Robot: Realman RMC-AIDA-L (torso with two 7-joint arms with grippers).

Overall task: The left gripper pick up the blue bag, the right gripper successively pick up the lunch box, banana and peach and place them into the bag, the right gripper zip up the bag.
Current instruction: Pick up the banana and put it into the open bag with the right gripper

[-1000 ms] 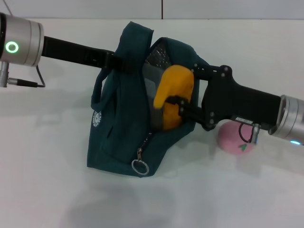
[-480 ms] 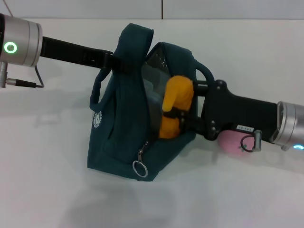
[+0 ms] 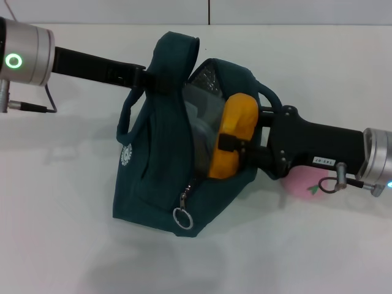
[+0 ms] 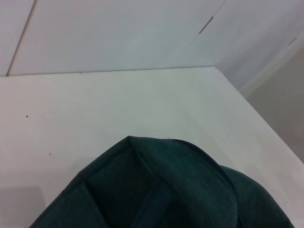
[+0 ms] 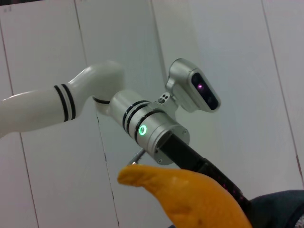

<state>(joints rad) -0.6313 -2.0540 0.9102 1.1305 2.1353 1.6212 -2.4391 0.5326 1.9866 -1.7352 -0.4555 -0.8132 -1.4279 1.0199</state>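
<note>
Banana (image 3: 233, 144) reveals its pointed tip only at right wrist.

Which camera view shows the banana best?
The head view: the banana shows almost whole, being let go by the right hand at the blue bag's opening. The right wrist view shows only one end; the left wrist view shows none.

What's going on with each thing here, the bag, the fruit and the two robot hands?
blue bag: open, unzipped, top held up by the left hand.
left hand: shut on the bag's top edge.
banana: being let go, at the bag's opening.
right hand: opening, letting go of the banana.
peach: lying on the table beside the bag, not yet packed.
zip pull: hanging loose.
</note>
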